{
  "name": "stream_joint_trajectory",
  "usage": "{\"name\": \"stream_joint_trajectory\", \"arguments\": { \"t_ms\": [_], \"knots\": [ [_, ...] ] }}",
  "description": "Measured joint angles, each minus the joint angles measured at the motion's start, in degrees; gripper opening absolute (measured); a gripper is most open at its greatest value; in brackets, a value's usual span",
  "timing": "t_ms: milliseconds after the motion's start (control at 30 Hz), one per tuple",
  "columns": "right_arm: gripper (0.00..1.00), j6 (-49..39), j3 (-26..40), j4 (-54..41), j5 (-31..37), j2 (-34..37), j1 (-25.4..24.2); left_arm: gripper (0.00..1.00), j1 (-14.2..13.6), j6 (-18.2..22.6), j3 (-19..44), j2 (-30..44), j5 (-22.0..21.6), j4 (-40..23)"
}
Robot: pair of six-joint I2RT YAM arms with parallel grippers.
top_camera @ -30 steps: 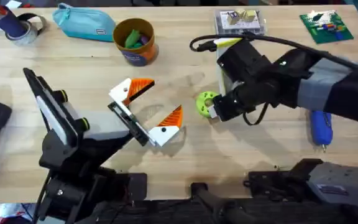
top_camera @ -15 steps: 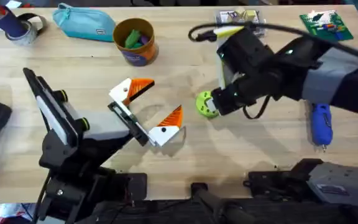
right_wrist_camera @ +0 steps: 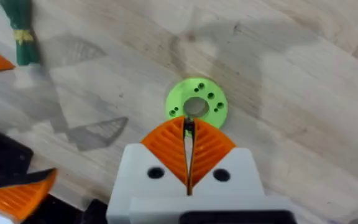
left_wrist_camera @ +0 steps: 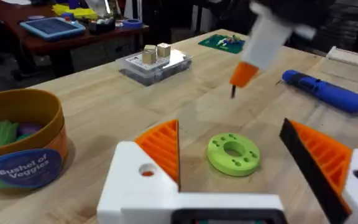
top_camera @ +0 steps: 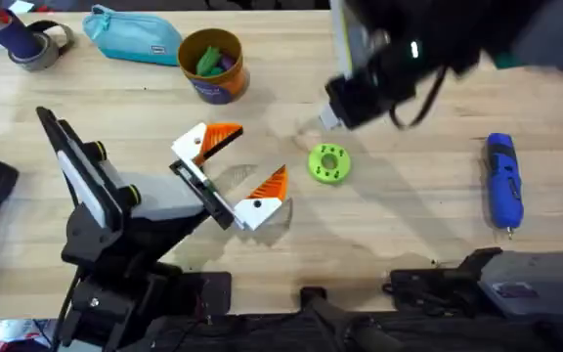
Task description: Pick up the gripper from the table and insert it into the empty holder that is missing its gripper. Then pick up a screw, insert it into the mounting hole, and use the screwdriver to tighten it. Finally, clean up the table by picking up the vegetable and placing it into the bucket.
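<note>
My right gripper hangs high above the table, shut on a small dark screw that points down over a green disc with a centre hole and small holes. The left gripper is open, also high and just left of the disc, holding nothing. At the right lies the blue screwdriver. The yellow bucket stands at the back with green pieces inside. A dark green vegetable with a yellow band lies on the wood by a left finger. The gripper is in its holder on the left arm.
A teal pouch and a tape roll sit at the back left. A clear box with small blocks and a green board are at the far right. Bare wood lies between the disc and the screwdriver.
The right arm has lifted off the green disc and swung up and toward the back. The disc, the screwdriver and the left arm have stayed put.
</note>
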Motion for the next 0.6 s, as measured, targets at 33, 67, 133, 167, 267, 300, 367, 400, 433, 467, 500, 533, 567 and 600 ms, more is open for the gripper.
{"name": "stream_joint_trajectory", "arguments": {
  "t_ms": [33, 67, 133, 167, 267, 300, 367, 400, 433, 467, 500, 533, 567, 600],
  "knots": [
    [0.006, -0.7, 3.9, -2.3, 0.1, 2.2, 0.0, 0.991, 0.0, 0.0, 0.0, 0.0, 0.0, 0.0],
    [0.006, -1.4, 7.6, -4.2, 0.3, 4.3, 0.1, 0.991, 0.0, 0.0, 0.0, 0.0, 0.0, 0.0],
    [0.006, -3.0, 14.7, -8.0, 0.3, 8.9, 0.5, 0.991, 0.0, 0.0, 0.0, 0.0, 0.0, 0.0],
    [0.006, -3.9, 18.1, -9.2, -0.1, 11.2, 0.9, 0.991, 0.0, 0.0, 0.0, 0.0, 0.0, 0.0],
    [0.006, -6.6, 26.5, -11.2, -3.3, 16.8, 2.0, 0.991, 0.0, 0.0, 0.0, 0.0, 0.0, 0.0],
    [0.006, -7.4, 28.7, -11.4, -4.7, 18.2, 2.5, 0.991, 0.0, 0.0, 0.0, 0.0, 0.0, 0.0],
    [0.006, -9.0, 32.2, -11.5, -7.7, 19.9, 3.3, 0.991, 0.0, 0.0, 0.0, 0.0, 0.0, 0.0],
    [0.006, -9.7, 33.2, -11.4, -8.8, 20.2, 3.8, 0.991, 0.0, 0.0, 0.0, 0.0, 0.0, 0.0],
    [0.006, -10.5, 33.8, -11.5, -9.8, 20.3, 4.3, 0.991, 0.0, 0.0, 0.0, 0.0, 0.0, 0.0],
    [0.006, -11.3, 34.4, -11.6, -10.7, 20.2, 4.7, 0.991, 0.0, 0.0, 0.0, 0.0, 0.0, 0.0],
    [0.006, -12.2, 34.8, -11.6, -11.7, 20.2, 5.3, 0.991, 0.0, 0.0, 0.0, 0.0, 0.0, 0.0],
    [0.006, -13.4, 35.1, -11.6, -13.0, 20.2, 5.9, 0.991, 0.0, 0.0, 0.0, 0.0, 0.0, 0.0],
    [0.006, -14.4, 35.2, -11.6, -14.1, 20.1, 6.5, 0.991, 0.0, 0.0, 0.0, 0.0, 0.0, 0.0],
    [0.006, -15.5, 35.2, -11.5, -15.5, 20.1, 7.3, 0.991, 0.0, 0.0, 0.0, 0.0, 0.0, 0.0]
  ]
}}
